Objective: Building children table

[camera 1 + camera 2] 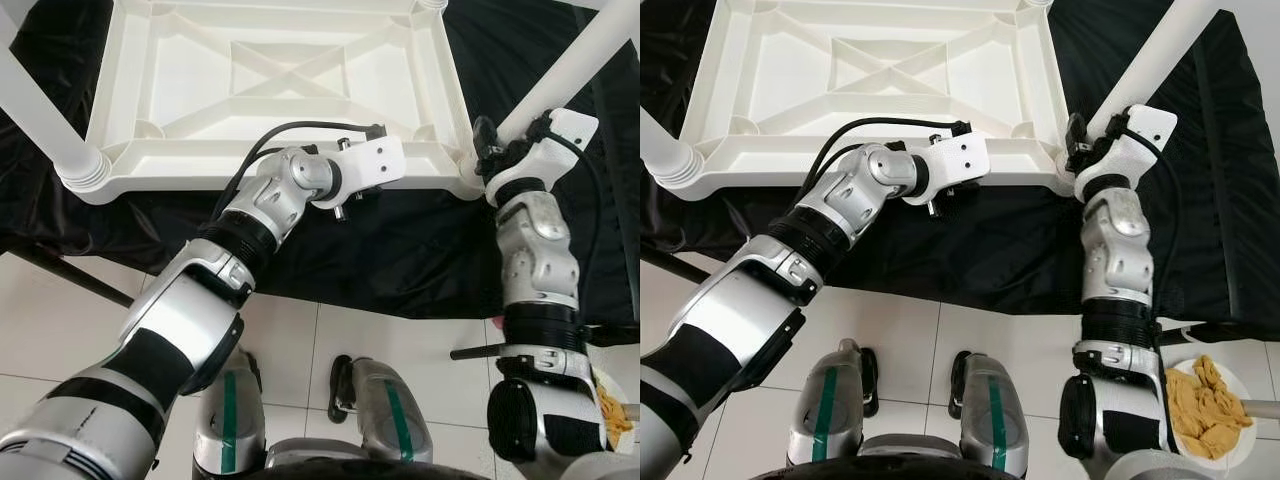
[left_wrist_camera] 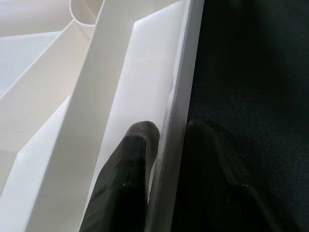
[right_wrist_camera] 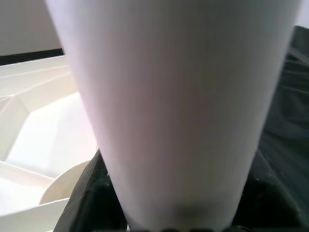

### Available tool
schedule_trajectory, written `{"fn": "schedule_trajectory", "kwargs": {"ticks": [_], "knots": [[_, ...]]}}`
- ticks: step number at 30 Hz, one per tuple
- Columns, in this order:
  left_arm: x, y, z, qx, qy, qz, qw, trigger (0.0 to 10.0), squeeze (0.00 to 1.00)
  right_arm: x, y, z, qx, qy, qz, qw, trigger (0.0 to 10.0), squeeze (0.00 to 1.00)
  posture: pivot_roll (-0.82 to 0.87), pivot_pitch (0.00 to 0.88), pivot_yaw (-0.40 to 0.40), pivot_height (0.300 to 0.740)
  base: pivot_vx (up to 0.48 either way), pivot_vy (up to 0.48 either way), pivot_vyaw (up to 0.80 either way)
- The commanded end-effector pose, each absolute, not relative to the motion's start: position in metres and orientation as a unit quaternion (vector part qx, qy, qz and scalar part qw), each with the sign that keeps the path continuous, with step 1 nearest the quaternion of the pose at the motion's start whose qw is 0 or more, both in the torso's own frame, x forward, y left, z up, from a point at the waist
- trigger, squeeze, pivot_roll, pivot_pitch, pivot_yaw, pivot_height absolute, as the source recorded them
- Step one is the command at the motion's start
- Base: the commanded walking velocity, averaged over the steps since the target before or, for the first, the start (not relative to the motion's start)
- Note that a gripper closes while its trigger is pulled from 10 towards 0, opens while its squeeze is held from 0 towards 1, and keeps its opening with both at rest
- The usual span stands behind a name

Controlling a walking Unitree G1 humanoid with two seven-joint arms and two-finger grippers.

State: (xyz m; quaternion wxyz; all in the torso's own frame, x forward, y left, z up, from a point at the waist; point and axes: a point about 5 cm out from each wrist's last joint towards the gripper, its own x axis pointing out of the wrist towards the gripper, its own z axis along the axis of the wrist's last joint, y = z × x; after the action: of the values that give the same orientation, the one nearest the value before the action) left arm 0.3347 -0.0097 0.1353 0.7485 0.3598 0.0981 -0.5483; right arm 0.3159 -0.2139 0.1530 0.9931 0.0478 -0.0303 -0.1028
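A white plastic table top (image 1: 270,70) lies upside down on a black cloth, its ribbed underside facing up. One white leg (image 1: 35,105) stands in the near left corner socket. A second white leg (image 1: 585,55) slants up from the near right corner, and my right gripper (image 1: 503,142) is shut around its lower end; in the right wrist view this leg (image 3: 174,106) stands between the dark fingers. My left gripper (image 2: 176,142) is shut on the table top's near rim (image 2: 181,87), one finger (image 2: 130,174) inside the rim and the other outside over the cloth.
The black cloth (image 1: 400,250) covers a low surface whose front edge runs just before my legs. White floor tiles (image 1: 380,340) lie below it. A crumpled yellow cloth on a round white thing sits at the lower right beside my right arm.
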Motion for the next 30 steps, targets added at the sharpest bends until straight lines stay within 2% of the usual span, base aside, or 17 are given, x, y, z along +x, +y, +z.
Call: {"fn": "schedule_trajectory", "kwargs": {"ticks": [1,5,8,13,14,17,18,20,21,30], "knots": [[0.329,-0.007,0.119,0.362,0.133,-0.56,0.734,10.0,0.0,0.31,-0.222,0.146,0.048,-0.007,-0.168,0.985,0.0,0.0,0.04,0.045,-0.054,0.74,0.0,0.0,0.0],[0.329,-0.008,0.119,0.362,0.132,-0.559,0.734,10.0,0.0,0.304,-0.221,0.141,0.083,0.006,-0.245,0.966,0.0,0.0,0.05,0.04,-0.058,0.74,0.0,0.0,0.0],[0.328,-0.008,0.118,0.362,0.132,-0.56,0.734,10.0,0.0,0.301,-0.22,0.142,0.074,0.01,-0.275,0.959,0.0,0.0,0.05,0.04,-0.059,0.74,0.0,0.0,0.0],[0.328,-0.008,0.118,0.362,0.133,-0.56,0.733,10.0,0.0,0.301,-0.214,0.145,0.081,0.011,-0.283,0.956,0.0,0.0,0.05,0.038,-0.062,0.74,0.0,0.0,0.0],[0.328,-0.008,0.117,0.362,0.133,-0.56,0.733,10.0,0.0,0.302,-0.215,0.146,0.076,0.012,-0.277,0.958,10.0,0.0,0.05,0.037,-0.064,0.74,0.0,0.0,0.0],[0.328,-0.007,0.117,0.363,0.134,-0.56,0.733,10.0,0.0,0.302,-0.218,0.148,0.065,0.015,-0.278,0.958,10.0,0.0,0.05,0.034,-0.067,0.74,0.0,0.0,0.0],[0.328,-0.007,0.117,0.363,0.134,-0.56,0.733,10.0,0.0,0.303,-0.218,0.148,0.064,0.014,-0.276,0.959,10.0,0.1,0.05,0.034,-0.067,0.74,0.0,0.0,0.0],[0.328,-0.007,0.117,0.363,0.134,-0.56,0.733,10.0,0.0,0.303,-0.218,0.148,0.064,0.014,-0.276,0.959,10.0,0.1,0.05,0.034,-0.067,0.74,0.0,0.0,0.0],[0.328,-0.007,0.117,0.363,0.134,-0.56,0.733,10.0,0.0,0.303,-0.219,0.149,0.065,0.01,-0.274,0.959,10.0,1.0,0.05,0.032,-0.069,0.74,0.0,0.0,0.0],[0.327,-0.008,0.116,0.362,0.134,-0.56,0.733,10.0,0.0,0.308,-0.22,0.151,0.058,-0.001,-0.221,0.974,10.0,1.0,0.05,0.026,-0.068,0.74,0.0,0.0,0.0]]}}
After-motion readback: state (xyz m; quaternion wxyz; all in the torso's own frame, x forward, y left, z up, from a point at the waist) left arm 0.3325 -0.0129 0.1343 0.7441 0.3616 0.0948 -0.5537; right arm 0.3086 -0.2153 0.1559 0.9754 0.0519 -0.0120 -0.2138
